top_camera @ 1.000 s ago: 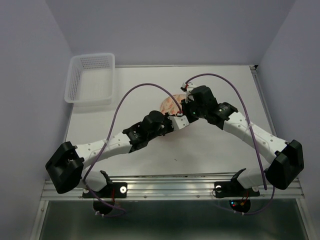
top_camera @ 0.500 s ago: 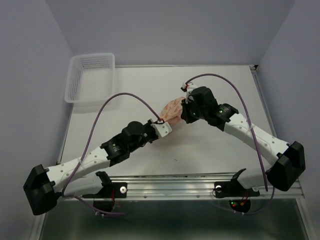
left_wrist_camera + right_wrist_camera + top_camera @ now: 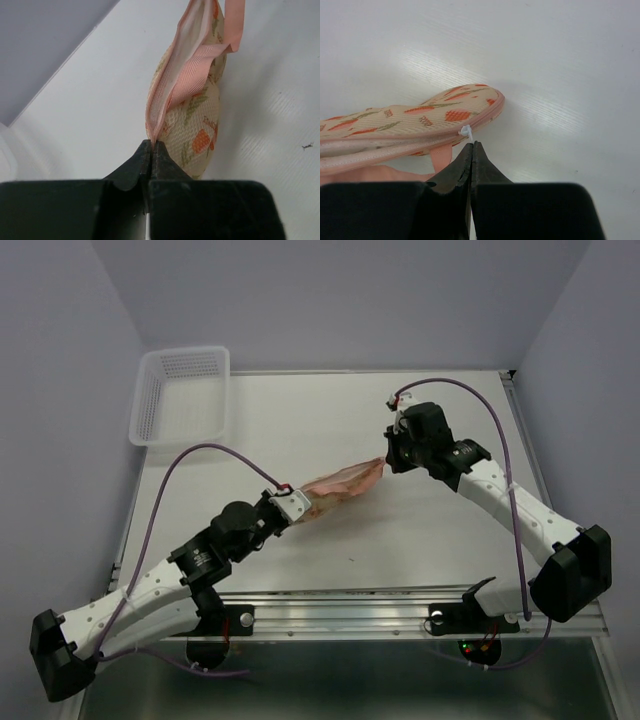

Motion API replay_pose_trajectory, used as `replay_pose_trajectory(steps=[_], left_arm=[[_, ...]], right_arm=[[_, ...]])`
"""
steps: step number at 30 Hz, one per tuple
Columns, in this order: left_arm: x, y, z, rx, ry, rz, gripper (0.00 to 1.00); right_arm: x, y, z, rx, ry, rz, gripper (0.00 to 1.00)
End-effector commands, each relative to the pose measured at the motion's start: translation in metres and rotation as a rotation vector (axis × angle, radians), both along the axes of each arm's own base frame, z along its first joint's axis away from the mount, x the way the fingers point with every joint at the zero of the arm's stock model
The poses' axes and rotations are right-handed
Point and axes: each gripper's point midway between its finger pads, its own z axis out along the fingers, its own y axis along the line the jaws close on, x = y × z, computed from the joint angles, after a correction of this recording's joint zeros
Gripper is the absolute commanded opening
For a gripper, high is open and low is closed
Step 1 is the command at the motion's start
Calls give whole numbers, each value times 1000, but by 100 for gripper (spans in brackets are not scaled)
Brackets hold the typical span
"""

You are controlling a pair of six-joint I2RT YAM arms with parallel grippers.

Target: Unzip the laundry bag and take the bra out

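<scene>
The laundry bag (image 3: 340, 483), peach with orange print, is stretched out mid-table between both grippers. My left gripper (image 3: 300, 506) is shut on its near-left end. In the left wrist view the jaws (image 3: 151, 145) pinch the pink zipper edging, with the pouch (image 3: 197, 125) and its pink loop (image 3: 232, 25) beyond. My right gripper (image 3: 386, 462) is shut at the bag's far-right end. In the right wrist view its tips (image 3: 472, 143) hold the white zipper pull (image 3: 466, 131) at the rounded end of the pouch (image 3: 420, 117). The bra is hidden.
A white plastic mesh basket (image 3: 182, 395) stands at the far left corner of the white table (image 3: 450, 530). Purple cables loop above both arms. Pale walls close in the left, back and right sides.
My left arm has drawn back towards the near left, holding the bag's end. My right gripper has moved right and away. The bag went from bunched to stretched out between them.
</scene>
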Motion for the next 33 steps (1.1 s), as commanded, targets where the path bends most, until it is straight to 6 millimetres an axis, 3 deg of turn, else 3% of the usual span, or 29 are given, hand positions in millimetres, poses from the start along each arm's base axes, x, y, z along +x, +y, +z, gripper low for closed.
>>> replay_pose_trajectory(steps=[1,2,5,8,12,17,18,19,25,28,33], left_arm=[[6,13,-4,-8,6,75,12],[6,12,-3,-12,7,73,17],[7,2,0,-39,20,52,68],[10,-9,10,-76,25,35,97],[13,-25,29,-115,22,0,99],[21,-69,60,-198,77,-86,99],[24,-79,78,-255,87,-98,99],[29,-92,67,-245,130,-102,99],[48,-139,90,-408,188,-84,99],[55,-166,73,-353,192,-62,99],[53,-188,60,-313,203,-80,99]], right_arm=[[7,-3,21,-10,-63,16,1],[6,-1,22,-2,-60,27,1],[2,7,25,34,-52,58,1],[-4,14,30,82,-51,89,1],[-9,18,33,115,-55,105,1],[-13,24,33,137,-47,119,1],[-12,24,32,139,-43,114,1],[-12,25,32,141,-43,111,1],[-15,34,32,151,-37,113,1],[-14,33,34,154,-37,102,1],[-15,35,36,157,-37,100,1]])
